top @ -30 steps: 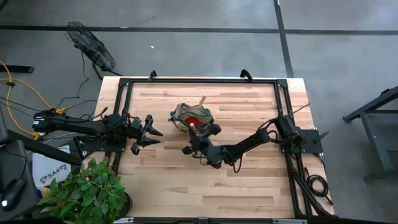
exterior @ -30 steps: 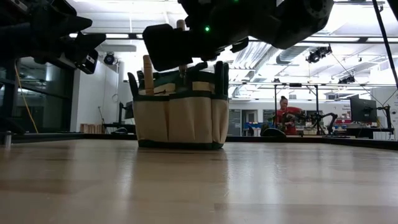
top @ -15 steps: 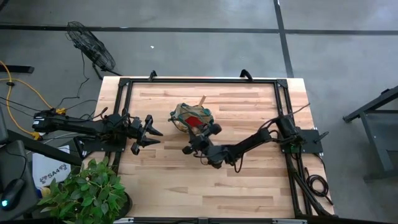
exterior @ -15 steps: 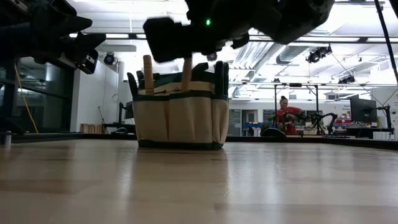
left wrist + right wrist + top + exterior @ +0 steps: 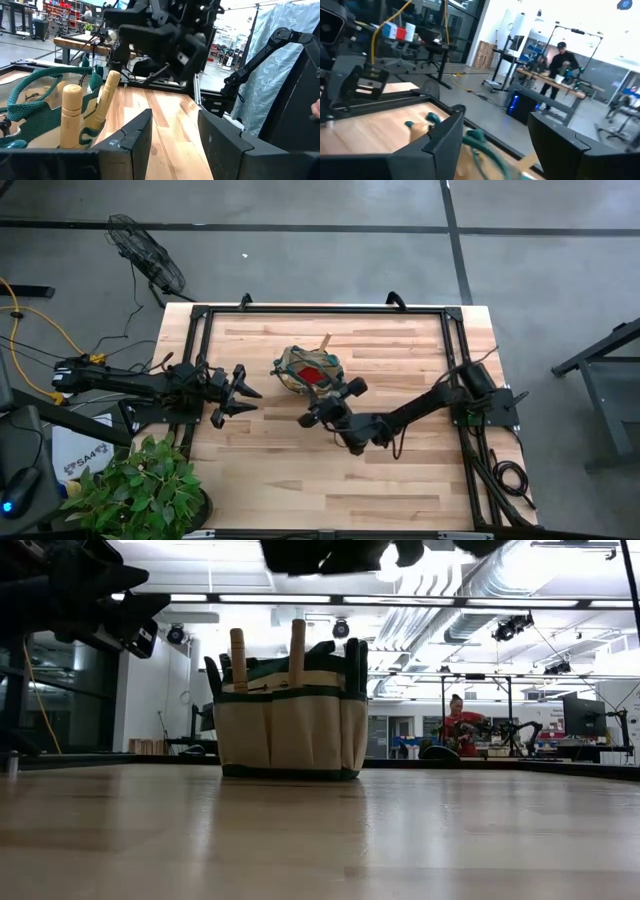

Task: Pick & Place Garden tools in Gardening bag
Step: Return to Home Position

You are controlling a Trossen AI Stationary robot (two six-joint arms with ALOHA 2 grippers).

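Right gripper (image 5: 330, 404): fingers spread wide, nothing held, just below the gardening bag (image 5: 310, 370) at the centre of the high view, and lifted above it at the top edge of the low view. Step in hand, by my reading: the return to home. The next move calls for drawing this arm back toward its mount at the frame's right, clear of the bag. Bag: round, beige with dark teal trim, upright on the table (image 5: 400, 470), slightly left of centre. Contents seen: two pale wooden handles (image 5: 238, 660) standing above the rim, and a red glove (image 5: 314, 374) inside. Left gripper (image 5: 235, 398): open, empty, waiting at centre left, apart from the bag.
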